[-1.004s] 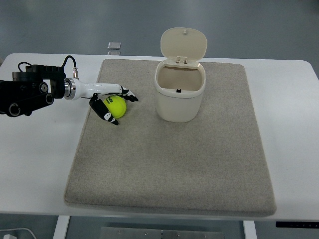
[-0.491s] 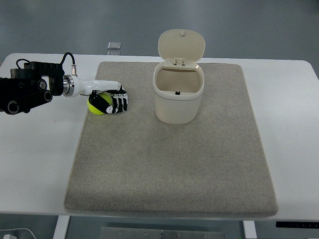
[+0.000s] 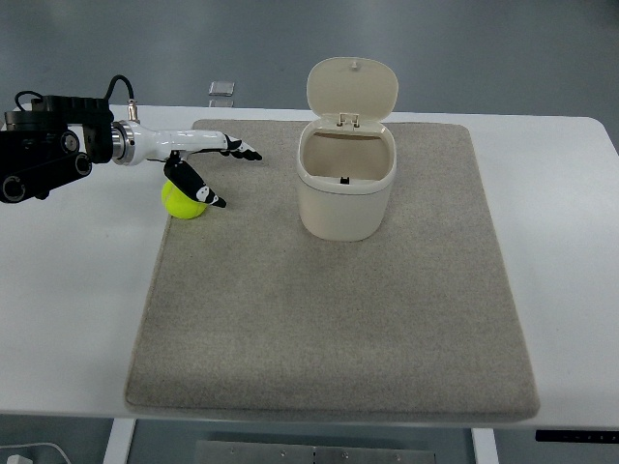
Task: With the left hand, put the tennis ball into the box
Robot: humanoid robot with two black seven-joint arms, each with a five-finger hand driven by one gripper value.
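White table (image 3: pixel 566 213) with beige mat (image 3: pixel 329 338) over grey floor (image 3: pixel 116 48).

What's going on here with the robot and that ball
The robot's left hand is over a yellow tennis ball at the left edge of the grey mat. Its fingers are spread and it holds nothing; the thumb lies across the top of the ball, which sits on the mat. The cream box stands to the right with its lid flipped up, and no ball is inside. The right arm is out of view.
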